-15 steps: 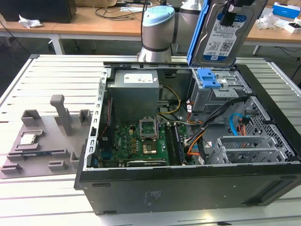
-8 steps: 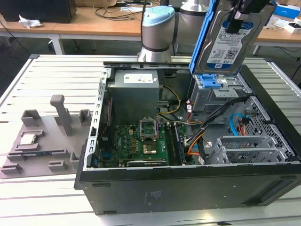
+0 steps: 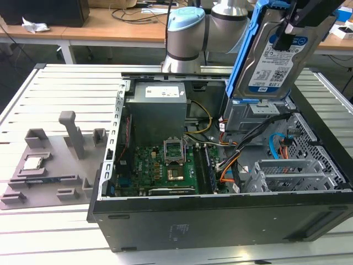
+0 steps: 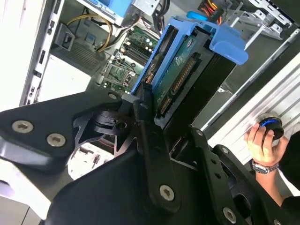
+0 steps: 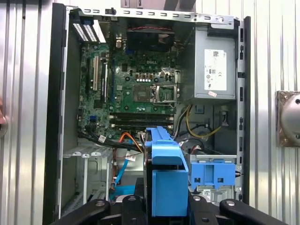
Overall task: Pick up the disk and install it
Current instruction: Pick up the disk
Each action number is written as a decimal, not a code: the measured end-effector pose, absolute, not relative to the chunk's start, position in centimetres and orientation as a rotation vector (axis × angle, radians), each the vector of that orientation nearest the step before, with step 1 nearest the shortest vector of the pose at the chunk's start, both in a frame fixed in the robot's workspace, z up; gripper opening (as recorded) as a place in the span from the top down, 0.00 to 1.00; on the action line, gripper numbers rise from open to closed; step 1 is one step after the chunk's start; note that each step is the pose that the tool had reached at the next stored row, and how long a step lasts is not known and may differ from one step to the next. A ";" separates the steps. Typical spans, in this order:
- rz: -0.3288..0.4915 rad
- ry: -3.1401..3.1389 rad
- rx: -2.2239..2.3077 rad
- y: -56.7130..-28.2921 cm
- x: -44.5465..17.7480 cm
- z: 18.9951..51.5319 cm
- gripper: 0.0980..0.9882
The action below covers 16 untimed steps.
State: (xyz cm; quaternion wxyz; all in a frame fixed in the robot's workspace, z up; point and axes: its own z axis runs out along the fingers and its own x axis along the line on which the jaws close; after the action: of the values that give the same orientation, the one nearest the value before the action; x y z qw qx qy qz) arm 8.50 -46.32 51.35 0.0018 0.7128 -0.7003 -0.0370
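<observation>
Above the open computer case [image 3: 220, 216], toward one o'clock in the exterior view, the disk [image 3: 274, 58] hangs nearly on edge, label facing the camera and its top leaning away toward two o'clock. The gripper [image 3: 292, 25] is clamped on it: in the second wrist view the black fingers [image 4: 149, 122] press against opposite sides of the blue carrier, with the disk [image 4: 187, 65] wedged between them. Its lower edge sits just over the grey drive cage [image 3: 248, 118] at the case's three o'clock side; whether it touches the cage I cannot tell. The first wrist view looks down past the carrier [image 5: 166, 183] to a second blue carrier [image 5: 213, 173] already seated in that cage. I judge the disk picked up and not yet installed. The main risk is the tilt. A corner of the bracket could catch on the cage rim and jam, or twist the disk in the grip. Loose cables [image 3: 276, 146], orange and blue, run near the cage toward four o'clock and could be pinched or dragged under the carrier. If the hold slips, the disk would fall on the drive cage and the cables beside it. A person's hand [image 4: 262, 140] rests by the table edge, near enough to the arm's working space to call for care.
</observation>
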 end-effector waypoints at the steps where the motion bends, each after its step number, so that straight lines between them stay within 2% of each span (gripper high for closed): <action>1: -0.116 -2.198 2.237 -46.5 8.5 51.3 0.70; 11: -0.116 -2.198 2.237 -49.6 8.5 51.3 0.70; 16: -0.116 -2.198 2.237 -52.5 8.5 50.5 0.70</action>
State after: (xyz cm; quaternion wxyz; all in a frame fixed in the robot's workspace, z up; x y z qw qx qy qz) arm 8.50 -52.48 50.53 0.0018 0.7129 -0.7003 -0.0369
